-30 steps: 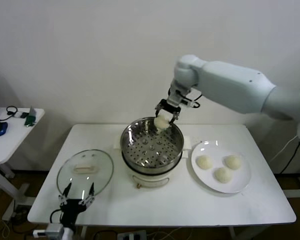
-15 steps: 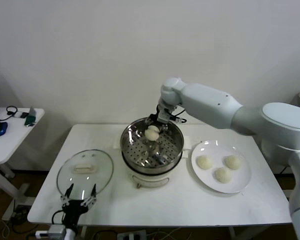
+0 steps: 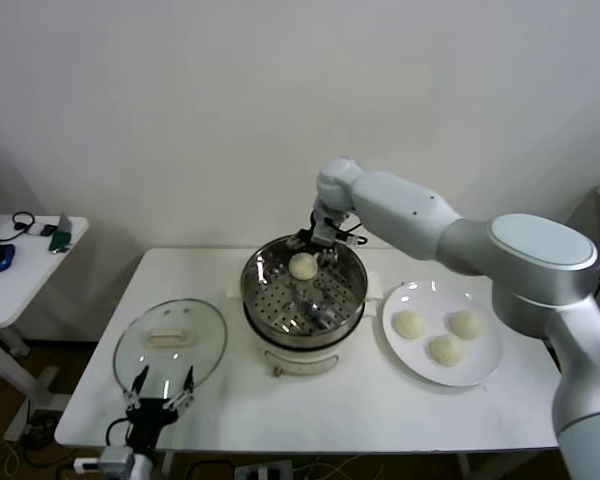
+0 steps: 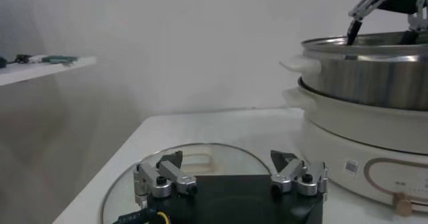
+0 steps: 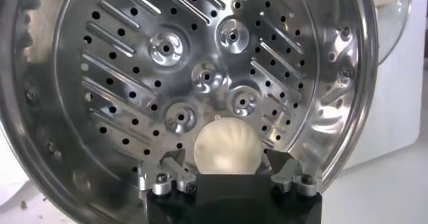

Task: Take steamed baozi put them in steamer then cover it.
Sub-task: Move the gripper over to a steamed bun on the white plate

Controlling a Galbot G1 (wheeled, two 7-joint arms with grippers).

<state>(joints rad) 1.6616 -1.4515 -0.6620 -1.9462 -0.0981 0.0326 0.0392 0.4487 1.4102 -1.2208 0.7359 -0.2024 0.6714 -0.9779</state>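
One steamed baozi [image 3: 303, 265] lies on the perforated tray at the back of the steamer [image 3: 280, 305]. My right gripper [image 3: 320, 243] hovers just over it, open. In the right wrist view the baozi [image 5: 225, 145] sits between the spread fingers of the right gripper [image 5: 225, 157], with a small gap on each side. Three more baozi [image 3: 408, 324] [image 3: 466, 323] [image 3: 445, 349] rest on the white plate [image 3: 480, 372]. The cover [image 3: 170, 343] lies flat on the table, left of the steamer. My left gripper [image 3: 158, 385] is open and empty at the cover's front edge [image 4: 124, 192].
The white table [image 3: 360, 410] carries the steamer in the middle, the plate on the right and the cover on the left. A small side table [image 3: 20, 270] with a mouse and cables stands far left. A wall is close behind.
My right gripper came down and left from above the steamer's back rim into the pot. The baozi it carried now lies on the tray between open fingers. The left arm stayed put.
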